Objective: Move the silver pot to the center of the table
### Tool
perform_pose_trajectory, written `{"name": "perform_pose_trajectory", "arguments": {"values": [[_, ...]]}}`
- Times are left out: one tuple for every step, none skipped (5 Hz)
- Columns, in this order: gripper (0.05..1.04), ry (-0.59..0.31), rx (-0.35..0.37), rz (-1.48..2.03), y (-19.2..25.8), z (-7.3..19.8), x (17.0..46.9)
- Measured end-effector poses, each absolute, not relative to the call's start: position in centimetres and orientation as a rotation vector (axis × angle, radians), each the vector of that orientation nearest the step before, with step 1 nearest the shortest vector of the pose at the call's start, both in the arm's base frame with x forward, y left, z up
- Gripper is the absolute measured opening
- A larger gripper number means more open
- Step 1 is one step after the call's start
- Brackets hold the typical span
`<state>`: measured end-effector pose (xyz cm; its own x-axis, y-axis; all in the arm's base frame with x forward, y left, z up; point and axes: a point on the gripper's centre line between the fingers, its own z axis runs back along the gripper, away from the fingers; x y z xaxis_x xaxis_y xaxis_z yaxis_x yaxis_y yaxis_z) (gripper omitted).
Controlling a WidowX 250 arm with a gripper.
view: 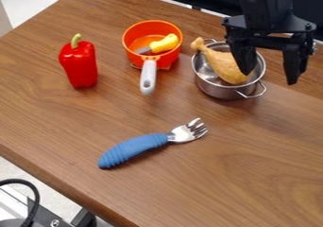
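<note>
The silver pot (217,90) stood upright toward the far side of the table (252,174), right of centre, with a drumstick (225,66) leaning inside it, its thin end up against the far-left rim. Its longest line ran through its two loop handles, from the far-left handle (210,40) to the near-right handle (254,96). The claw (269,78) hung over its right part, fingers spread and pinching nothing: the left one showed against the pot's inside, the right one outside it, so the right rim appeared to lie between them. Most of the pot was thus to the left of the claw in the view. How high the tips were I could not tell. The only arm (262,13) came in from the far right, the pot's own side. Lowering onto that rim looked the next step, then a carry near and left, minding the blue-handled fork (135,148) lying there. Left of the pot sat an orange pan (133,59) holding a yellow-handled utensil (165,43); farther left, a red pepper (79,64) stood upright.
</note>
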<state>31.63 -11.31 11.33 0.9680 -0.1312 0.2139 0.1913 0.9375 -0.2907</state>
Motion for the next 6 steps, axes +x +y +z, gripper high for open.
{"name": "perform_pose_trajectory", "arguments": {"values": [[1.0,-0.158,-0.311,-0.155,-11.2,10.2,31.3],[1.0,-0.168,-0.297,-0.128,-11.0,10.2,31.8],[1.0,-0.146,-0.282,-0.125,-10.5,10.6,32.3],[1.0,-0.074,-0.17,-0.259,-9.9,10.1,32.5],[1.0,-0.009,-0.106,-0.409,-9.2,9.2,32.6],[1.0,0.011,-0.11,-0.559,-9.0,9.4,32.7]]}}
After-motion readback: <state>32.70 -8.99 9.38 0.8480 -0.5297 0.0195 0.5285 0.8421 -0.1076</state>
